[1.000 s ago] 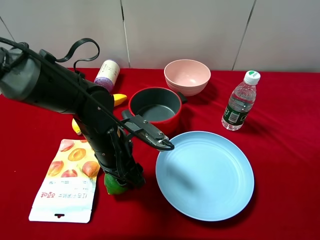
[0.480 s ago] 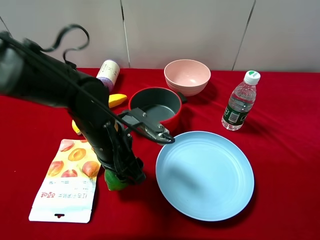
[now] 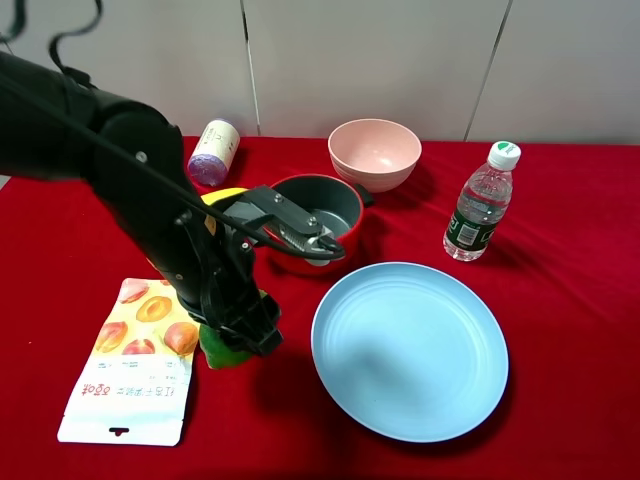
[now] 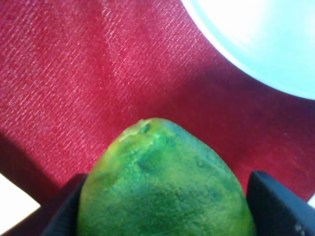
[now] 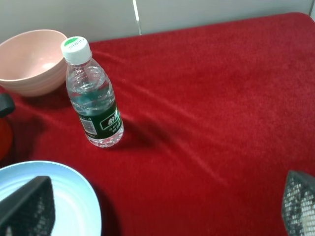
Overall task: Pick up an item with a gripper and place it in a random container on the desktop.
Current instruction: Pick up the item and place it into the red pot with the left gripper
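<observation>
The green lime point(image 3: 214, 352) is held between the fingers of my left gripper point(image 3: 232, 338), low over the red cloth point(image 3: 560, 300), between the snack bag and the light blue plate. In the left wrist view the lime point(image 4: 162, 182) fills the space between the two black fingers point(image 4: 278, 209), and the left gripper point(image 4: 165, 214) is shut on it. The red pot point(image 3: 345, 235) with its dark grey inside stands behind the gripper, partly hidden by the arm. My right gripper point(image 5: 162, 209) is open and empty over the cloth near the plate's edge; it does not show in the high view.
A light blue plate point(image 3: 410, 350) lies right of the lime. A pink bowl point(image 3: 374, 152) stands behind the pot. A water bottle point(image 3: 480, 205) stands at the right. A snack bag point(image 3: 135, 365) lies at the left. A yellow banana point(image 3: 222, 195) and a lying bottle point(image 3: 212, 152) are behind the arm.
My left arm has risen a little, carrying the lime straight up with it. The right arm's view gives no earlier frame.
</observation>
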Robot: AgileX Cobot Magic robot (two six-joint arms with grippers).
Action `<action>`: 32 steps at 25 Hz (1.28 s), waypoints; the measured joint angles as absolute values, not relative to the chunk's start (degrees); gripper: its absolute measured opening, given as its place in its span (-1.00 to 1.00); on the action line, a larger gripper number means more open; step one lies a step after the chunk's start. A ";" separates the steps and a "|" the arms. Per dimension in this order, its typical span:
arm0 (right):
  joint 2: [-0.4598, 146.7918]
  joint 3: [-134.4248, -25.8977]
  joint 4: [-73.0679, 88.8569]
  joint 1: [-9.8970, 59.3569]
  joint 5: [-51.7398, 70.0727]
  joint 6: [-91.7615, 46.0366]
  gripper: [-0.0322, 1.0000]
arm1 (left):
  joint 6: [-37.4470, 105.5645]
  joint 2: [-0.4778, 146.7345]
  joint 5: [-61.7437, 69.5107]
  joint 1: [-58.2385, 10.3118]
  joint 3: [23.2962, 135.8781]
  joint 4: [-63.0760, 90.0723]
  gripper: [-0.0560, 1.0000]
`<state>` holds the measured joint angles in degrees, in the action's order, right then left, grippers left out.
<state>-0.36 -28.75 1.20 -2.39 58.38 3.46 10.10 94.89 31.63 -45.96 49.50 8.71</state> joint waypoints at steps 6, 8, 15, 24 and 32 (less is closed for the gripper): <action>-0.36 -28.75 1.20 -2.39 58.38 3.46 0.40 | 9.99 93.76 38.64 -45.96 54.31 8.48 0.30; -0.36 -28.75 1.20 -2.39 58.38 3.46 0.40 | 9.52 93.76 41.00 -45.96 56.47 7.76 0.30; -0.36 -28.75 1.20 -2.39 58.38 3.46 0.40 | 5.92 93.76 48.97 -45.96 64.04 5.30 0.30; -0.36 -28.75 1.20 -2.39 58.38 3.46 0.40 | 2.98 93.84 56.47 -45.96 73.09 2.45 0.30; -0.36 -28.75 1.20 -2.39 58.38 3.46 0.40 | 1.46 99.24 61.87 -45.96 83.03 -0.56 0.30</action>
<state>-0.36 -28.75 1.20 -2.39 58.38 3.46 1.46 99.24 61.87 -45.96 83.03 -0.56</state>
